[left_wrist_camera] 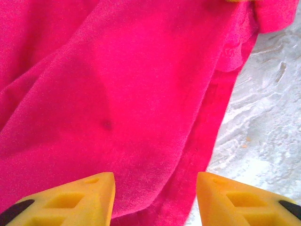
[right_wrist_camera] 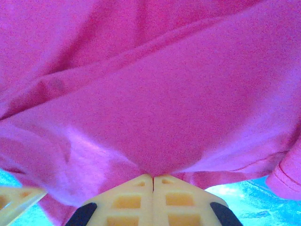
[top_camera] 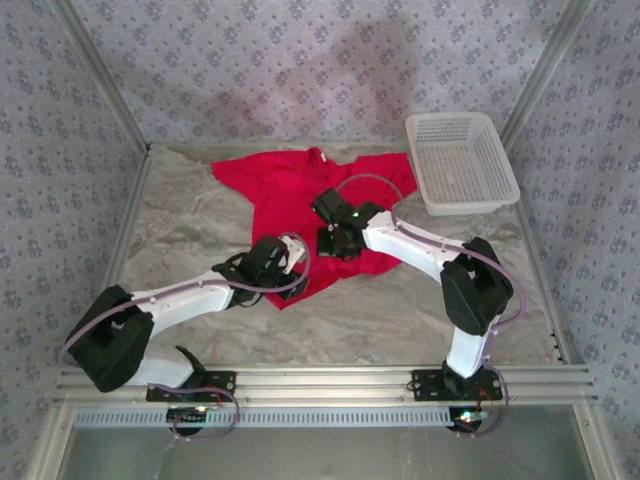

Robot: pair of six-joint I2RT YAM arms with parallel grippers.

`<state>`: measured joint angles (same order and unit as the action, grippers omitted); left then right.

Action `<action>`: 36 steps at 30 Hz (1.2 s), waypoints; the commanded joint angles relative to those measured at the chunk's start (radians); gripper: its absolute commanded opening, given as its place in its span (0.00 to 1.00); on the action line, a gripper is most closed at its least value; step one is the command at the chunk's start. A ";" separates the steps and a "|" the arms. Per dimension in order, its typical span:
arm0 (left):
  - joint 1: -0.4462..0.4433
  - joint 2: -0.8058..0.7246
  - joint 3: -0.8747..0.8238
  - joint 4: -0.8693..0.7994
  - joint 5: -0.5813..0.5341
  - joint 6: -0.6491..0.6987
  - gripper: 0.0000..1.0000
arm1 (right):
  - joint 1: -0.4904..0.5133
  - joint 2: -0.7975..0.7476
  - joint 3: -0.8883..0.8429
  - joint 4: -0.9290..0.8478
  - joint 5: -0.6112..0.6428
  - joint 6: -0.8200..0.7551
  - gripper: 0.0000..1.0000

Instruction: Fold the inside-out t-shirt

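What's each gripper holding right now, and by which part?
The right gripper is shut on the t-shirt, pinching a fold of cloth near its middle. The left gripper is open over the shirt's edge, holding nothing.

The shirt (top_camera: pixel 285 190) is plain bright red, without print. The desk (top_camera: pixel 190 235) is marbled grey and white. The basket (top_camera: pixel 450 121) is white mesh. The walls (top_camera: pixel 300 60) carry a small grey-lilac floral repeat. The left tool (left_wrist_camera: pixel 155 183) and right tool (right_wrist_camera: pixel 153 181) are yellow with black patches. The arms (top_camera: pixel 410 245) are white with black joints.
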<state>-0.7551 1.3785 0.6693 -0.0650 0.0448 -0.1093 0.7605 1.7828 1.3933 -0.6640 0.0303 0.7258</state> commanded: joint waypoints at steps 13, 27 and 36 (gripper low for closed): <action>0.008 0.221 0.198 -0.064 -0.006 0.147 0.00 | -0.057 -0.031 0.037 -0.039 -0.090 -0.009 0.00; -0.036 0.103 0.441 -0.201 0.387 -0.304 0.00 | -0.219 -0.136 0.013 -0.087 -0.106 -0.154 0.00; -0.028 0.287 0.575 0.070 0.528 -0.629 0.00 | -0.421 -0.158 -0.011 -0.023 -0.198 -0.227 0.14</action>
<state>-0.8074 1.6203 1.2083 -0.0772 0.4629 -0.5995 0.3870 1.6398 1.4029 -0.6987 -0.1509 0.5449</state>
